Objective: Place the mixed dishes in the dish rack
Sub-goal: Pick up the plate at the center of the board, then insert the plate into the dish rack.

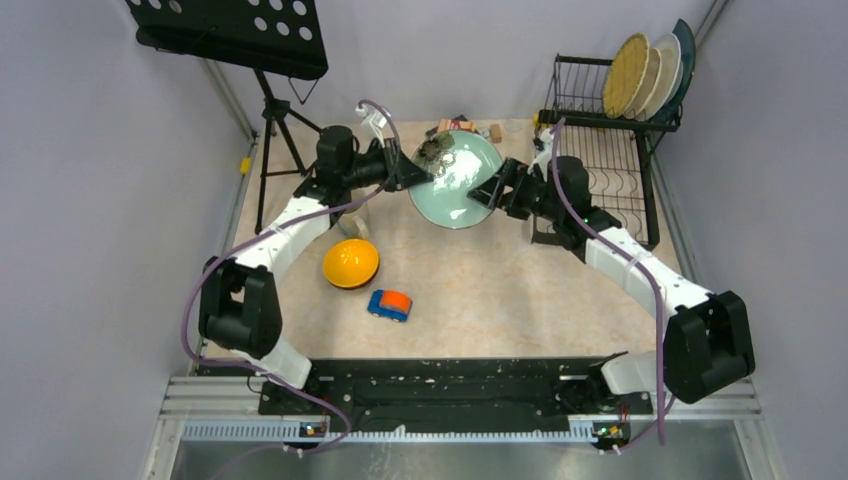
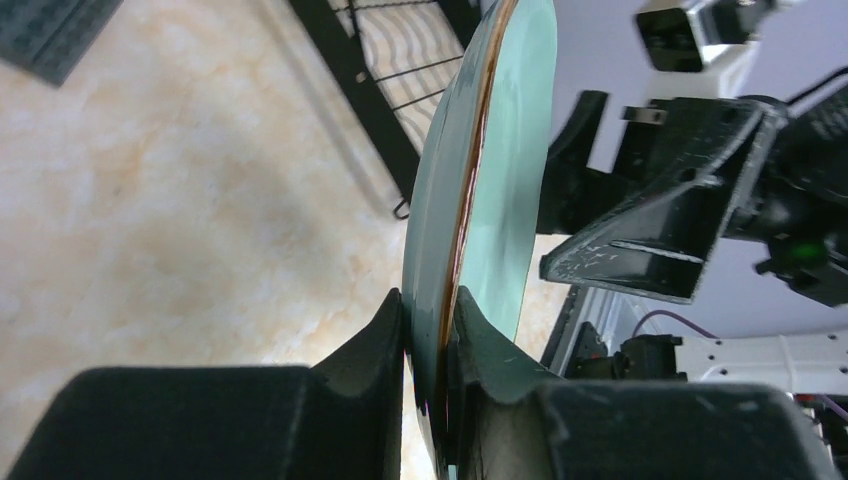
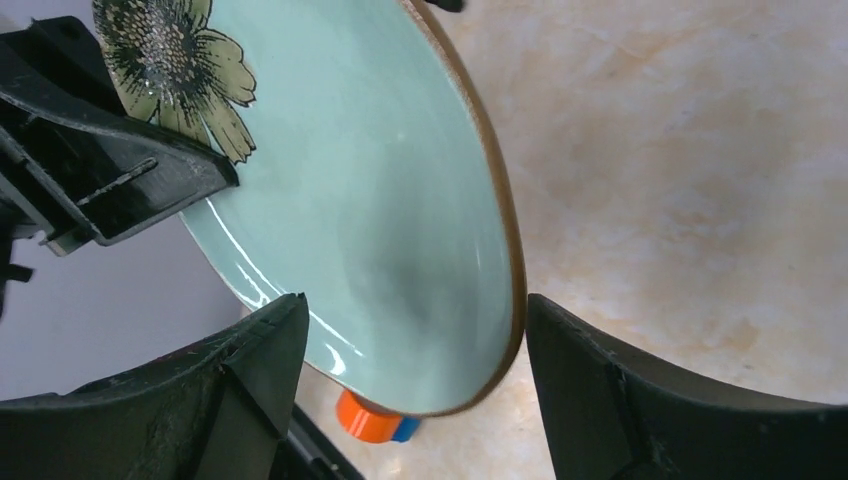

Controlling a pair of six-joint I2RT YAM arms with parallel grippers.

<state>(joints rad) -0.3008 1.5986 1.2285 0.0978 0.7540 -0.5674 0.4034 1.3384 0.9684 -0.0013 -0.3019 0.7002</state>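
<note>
Two end effectors meet at one mint plate over the desk's far middle.

From the left, the left end effector (image 2: 428, 325) is clamped on the plate's (image 1: 458, 180) left rim, holding it tilted on edge and off the desk, likely so its free side is offered across. The bowl (image 1: 350, 263) rests toward the desk's left side, with the car (image 1: 389, 304) just right of it, neither touched by an arm. The right end effector (image 3: 415, 315) has its jaws apart, one on each side of the plate's opposite rim and not pressing it, which reads as a handover about to be taken. The rack (image 1: 610, 170) fills the far right corner, within the right arm's reach. With four plates (image 1: 648, 72) standing on edge in its upper tier, this one probably goes beside them.
</note>
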